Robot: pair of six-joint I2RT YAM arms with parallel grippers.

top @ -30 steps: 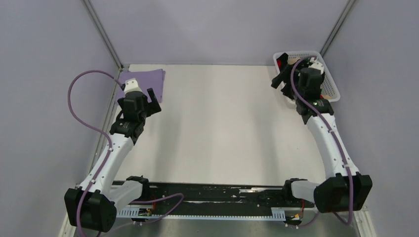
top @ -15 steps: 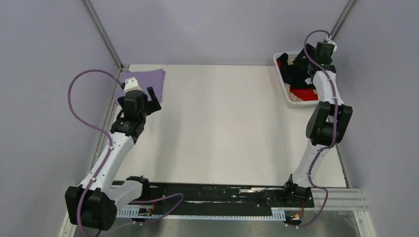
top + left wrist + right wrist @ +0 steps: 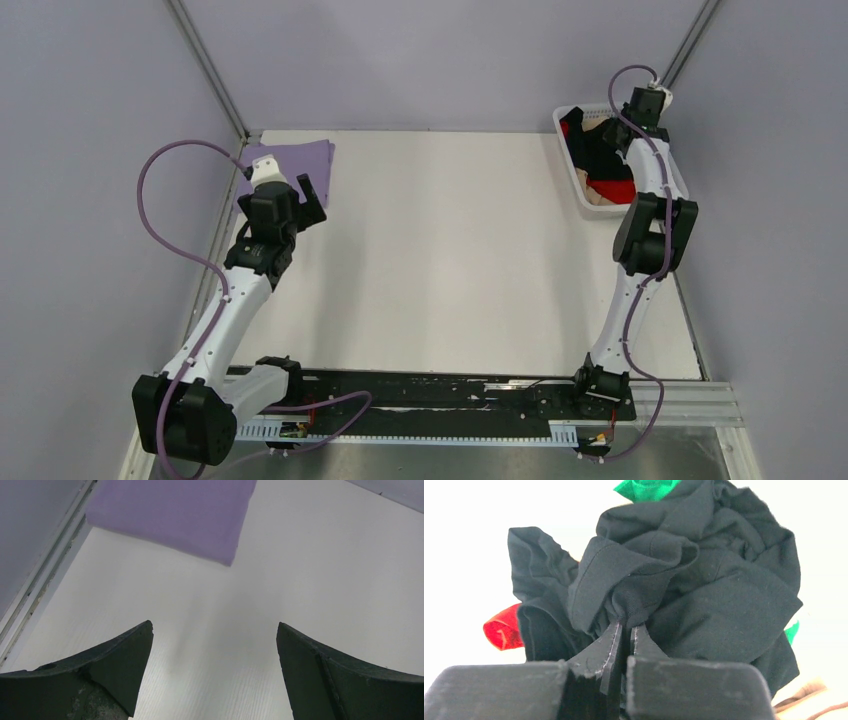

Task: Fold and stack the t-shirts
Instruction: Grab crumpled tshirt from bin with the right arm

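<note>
A folded lavender t-shirt lies flat in the far left corner of the table; the left wrist view shows it ahead of my fingers. My left gripper hovers just in front of it, open, with only bare table between the jaws. At the far right, my right gripper reaches down into the white basket and is shut on a pinched fold of the crumpled black t-shirt. Red, green and beige t-shirts peek out around the black one.
The basket stands in the table's far right corner against the wall. A metal frame post rises behind each far corner. The white table stretches between the two arms.
My right arm has reared up and reached over the basket from its far side. Its gripper has closed on the black t-shirt. The left arm has stayed still.
</note>
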